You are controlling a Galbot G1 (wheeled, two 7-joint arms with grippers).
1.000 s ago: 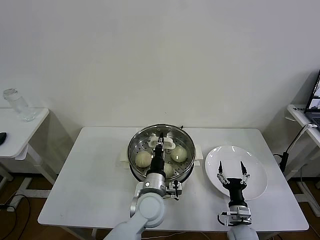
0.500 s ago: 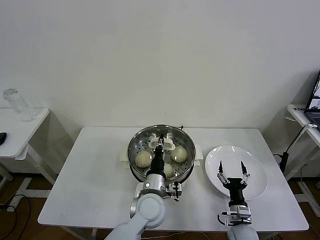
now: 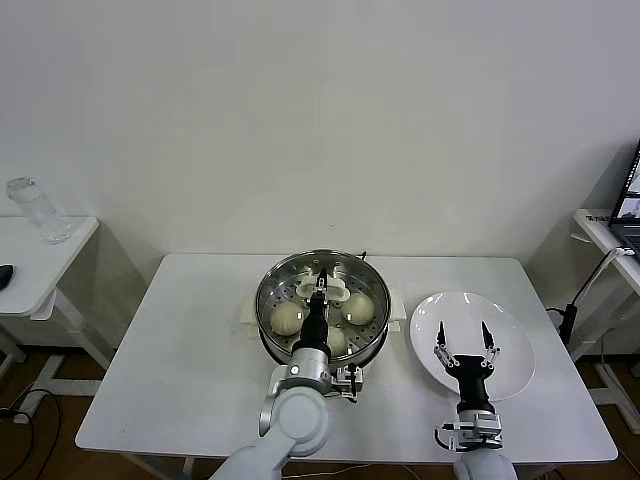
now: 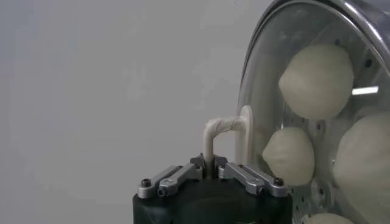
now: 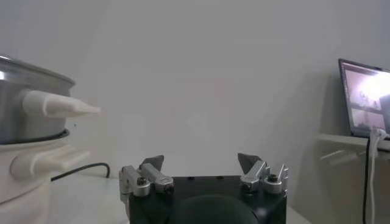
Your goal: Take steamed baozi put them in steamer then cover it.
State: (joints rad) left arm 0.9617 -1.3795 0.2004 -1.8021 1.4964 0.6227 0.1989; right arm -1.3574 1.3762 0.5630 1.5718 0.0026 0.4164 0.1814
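Observation:
The steel steamer (image 3: 275,283) stands on its white base at the table's middle. The clear glass cover (image 3: 345,273) lies on it, and several cream baozi (image 3: 287,318) show through the glass, also in the left wrist view (image 4: 315,80). My left gripper (image 3: 321,285) is over the pot, shut on the cover's cream-white handle (image 4: 214,137). My right gripper (image 3: 463,340) is open and empty above the white plate (image 3: 515,355). The steamer's side with its white handles shows in the right wrist view (image 5: 27,103).
The bare white plate lies at the table's right. A side table with a clear bottle (image 3: 36,210) stands far left. A laptop (image 5: 364,97) sits on a stand at the far right, with a cable hanging below it.

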